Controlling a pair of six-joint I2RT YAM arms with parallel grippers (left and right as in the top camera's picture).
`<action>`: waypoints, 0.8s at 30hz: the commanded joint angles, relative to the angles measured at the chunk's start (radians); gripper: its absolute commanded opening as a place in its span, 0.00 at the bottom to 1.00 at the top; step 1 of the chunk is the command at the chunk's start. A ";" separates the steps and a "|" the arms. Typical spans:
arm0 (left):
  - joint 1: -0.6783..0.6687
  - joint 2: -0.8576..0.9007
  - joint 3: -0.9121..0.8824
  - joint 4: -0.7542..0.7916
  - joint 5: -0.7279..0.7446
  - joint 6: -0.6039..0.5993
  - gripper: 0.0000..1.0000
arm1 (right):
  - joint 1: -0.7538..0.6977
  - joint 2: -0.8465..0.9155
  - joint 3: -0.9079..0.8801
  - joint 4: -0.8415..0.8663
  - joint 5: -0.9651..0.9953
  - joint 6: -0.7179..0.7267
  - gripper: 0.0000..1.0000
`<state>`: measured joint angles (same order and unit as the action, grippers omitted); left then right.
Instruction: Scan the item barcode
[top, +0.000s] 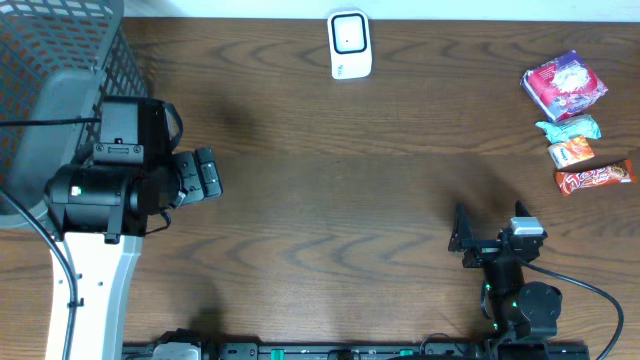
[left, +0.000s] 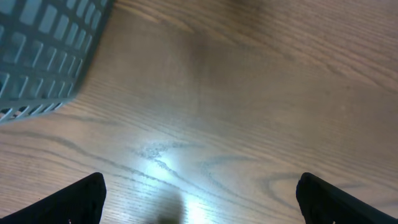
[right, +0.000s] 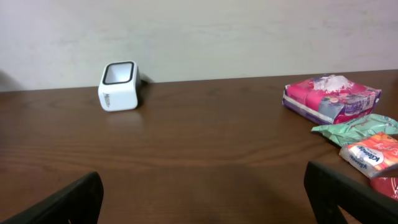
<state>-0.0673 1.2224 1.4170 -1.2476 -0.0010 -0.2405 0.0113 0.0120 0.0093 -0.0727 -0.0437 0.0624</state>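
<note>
A white barcode scanner (top: 350, 44) stands at the table's far edge, also in the right wrist view (right: 119, 85). The items lie in a group at the far right: a pink and purple pack (top: 565, 85) (right: 329, 98), a teal packet (top: 570, 128) (right: 354, 127), an orange tissue packet (top: 571, 152) (right: 373, 152) and a red-orange bar (top: 594, 177). My left gripper (top: 212, 172) (left: 200, 193) hangs open over bare wood at the left. My right gripper (top: 490, 222) (right: 202, 193) is open near the front right, facing the scanner, with nothing between its fingers.
A grey mesh basket (top: 50, 80) (left: 43, 56) stands at the far left corner, just behind the left arm. The dark wooden table (top: 330, 200) stretches between the two arms. A pale wall rises behind the scanner.
</note>
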 joint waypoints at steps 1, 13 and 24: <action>0.001 -0.037 -0.060 -0.003 0.016 -0.011 0.98 | -0.002 -0.006 -0.004 -0.002 0.016 -0.015 0.99; 0.001 -0.391 -0.562 0.501 0.315 0.271 0.98 | -0.002 -0.006 -0.004 -0.002 0.016 -0.015 0.99; 0.001 -0.703 -0.908 0.694 0.301 0.271 0.98 | -0.002 -0.006 -0.004 -0.002 0.016 -0.015 0.99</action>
<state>-0.0673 0.6033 0.5678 -0.5716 0.2901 0.0055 0.0113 0.0120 0.0090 -0.0727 -0.0326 0.0616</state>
